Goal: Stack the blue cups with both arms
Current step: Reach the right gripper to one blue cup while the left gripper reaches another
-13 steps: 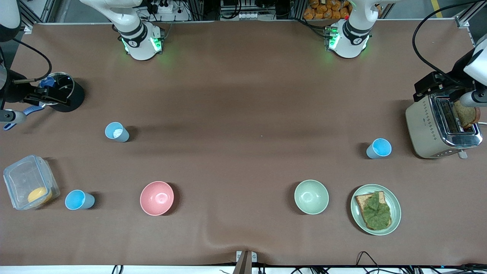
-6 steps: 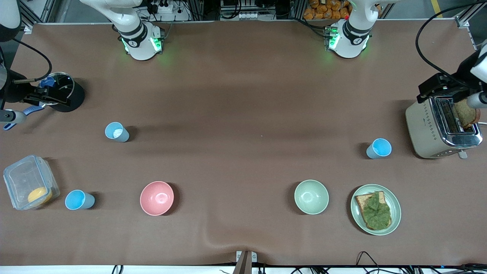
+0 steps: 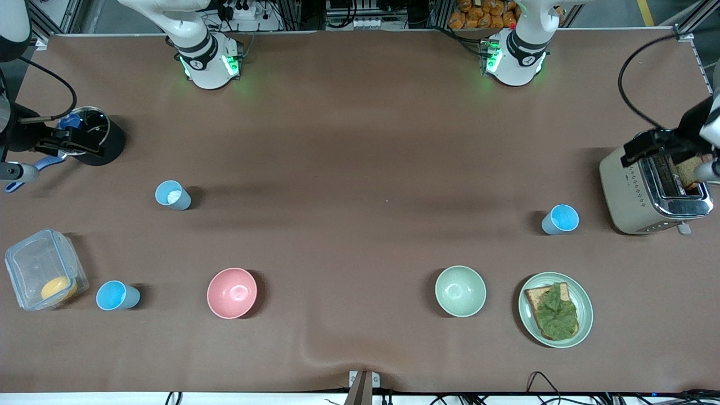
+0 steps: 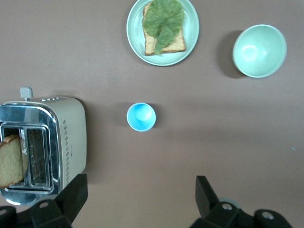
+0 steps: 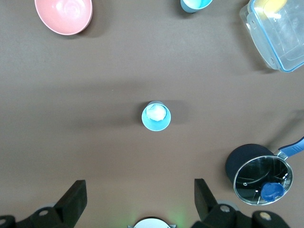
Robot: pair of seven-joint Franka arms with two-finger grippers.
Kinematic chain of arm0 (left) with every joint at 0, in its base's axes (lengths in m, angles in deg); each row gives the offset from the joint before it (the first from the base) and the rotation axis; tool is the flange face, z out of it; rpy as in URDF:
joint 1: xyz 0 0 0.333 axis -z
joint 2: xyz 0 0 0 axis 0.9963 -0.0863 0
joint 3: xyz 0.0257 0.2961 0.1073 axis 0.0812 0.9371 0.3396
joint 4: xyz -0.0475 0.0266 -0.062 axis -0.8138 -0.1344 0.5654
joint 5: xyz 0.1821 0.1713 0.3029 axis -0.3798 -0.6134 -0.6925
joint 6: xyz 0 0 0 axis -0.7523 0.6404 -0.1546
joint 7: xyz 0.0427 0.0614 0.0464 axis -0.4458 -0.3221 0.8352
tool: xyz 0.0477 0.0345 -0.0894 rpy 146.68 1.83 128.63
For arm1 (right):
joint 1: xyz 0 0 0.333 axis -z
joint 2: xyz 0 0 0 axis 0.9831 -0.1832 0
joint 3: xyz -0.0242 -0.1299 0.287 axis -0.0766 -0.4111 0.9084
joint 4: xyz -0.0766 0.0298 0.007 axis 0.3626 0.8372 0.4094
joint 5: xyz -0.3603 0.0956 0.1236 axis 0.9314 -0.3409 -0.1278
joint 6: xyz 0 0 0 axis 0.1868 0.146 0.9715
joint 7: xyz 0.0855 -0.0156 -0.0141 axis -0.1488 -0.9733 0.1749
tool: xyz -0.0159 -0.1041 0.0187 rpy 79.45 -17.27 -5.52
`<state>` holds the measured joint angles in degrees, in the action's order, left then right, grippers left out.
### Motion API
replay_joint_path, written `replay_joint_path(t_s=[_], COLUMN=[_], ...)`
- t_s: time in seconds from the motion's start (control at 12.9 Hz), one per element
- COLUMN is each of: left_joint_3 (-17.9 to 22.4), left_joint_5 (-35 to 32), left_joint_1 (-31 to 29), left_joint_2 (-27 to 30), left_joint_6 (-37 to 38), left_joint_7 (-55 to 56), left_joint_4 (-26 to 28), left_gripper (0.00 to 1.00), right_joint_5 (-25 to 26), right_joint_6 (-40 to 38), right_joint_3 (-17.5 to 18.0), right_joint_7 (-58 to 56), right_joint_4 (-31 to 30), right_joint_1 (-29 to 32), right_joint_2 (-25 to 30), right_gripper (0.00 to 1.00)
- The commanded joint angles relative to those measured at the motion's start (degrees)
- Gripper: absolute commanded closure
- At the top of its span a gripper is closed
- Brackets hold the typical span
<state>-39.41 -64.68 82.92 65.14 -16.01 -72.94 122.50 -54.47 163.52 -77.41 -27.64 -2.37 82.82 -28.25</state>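
My left end effector (image 4: 137, 202) hangs open over a sky-blue cup (image 4: 141, 116), upright, mouth up. My right end effector (image 5: 137, 202), also open, hangs over a paler blue cup (image 5: 156, 116), upright, white bit inside.

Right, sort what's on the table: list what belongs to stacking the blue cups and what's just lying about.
Job: white-bit cup, under open right end effector; bright cup, under open left end effector; third blue cup.
Lying about: pink bowl, green bowl, sandwich plate, toaster, box, pot.
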Motion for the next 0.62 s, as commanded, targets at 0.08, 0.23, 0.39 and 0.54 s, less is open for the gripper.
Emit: replay_joint_path(t_s=[0.08,0.23,0.39,0.54], left_joint_3=[-0.18,-0.18,-0.09,-0.27], left_joint_5=[-1.49,-1.58,-2.02,-2.29], left_joint_1=[-2.34,-2.52,-3.75,-5.25], left_joint_2=[-1.14,-3.51,-4.83,-5.01], left_joint_6=[-11.19,-16.29,-28.55,-40.28], left_joint_7=[-1.07,-1.07,-0.81,-1.34], left_joint_4=[9.75,13.18,21.85,30.04], left_gripper=[0.00,0.00,0.00,0.00], right_joint_5=[-0.68,-0.68,-0.59,-0.51], right_joint_6=[-0.92,-0.92,-1.01,-0.92], right_joint_3=[0.89,0.89,0.81,0.63], right_joint_7=[0.38,-0.06,-0.24,-0.59], right_joint_4=[1.07,0.72,0.54,-0.42], right_joint_1=[1.46,1.63,1.99,3.73], right_joint_2=[-0.68,-1.03,-2.61,-4.80], right_gripper=[0.00,0.00,0.00,0.00])
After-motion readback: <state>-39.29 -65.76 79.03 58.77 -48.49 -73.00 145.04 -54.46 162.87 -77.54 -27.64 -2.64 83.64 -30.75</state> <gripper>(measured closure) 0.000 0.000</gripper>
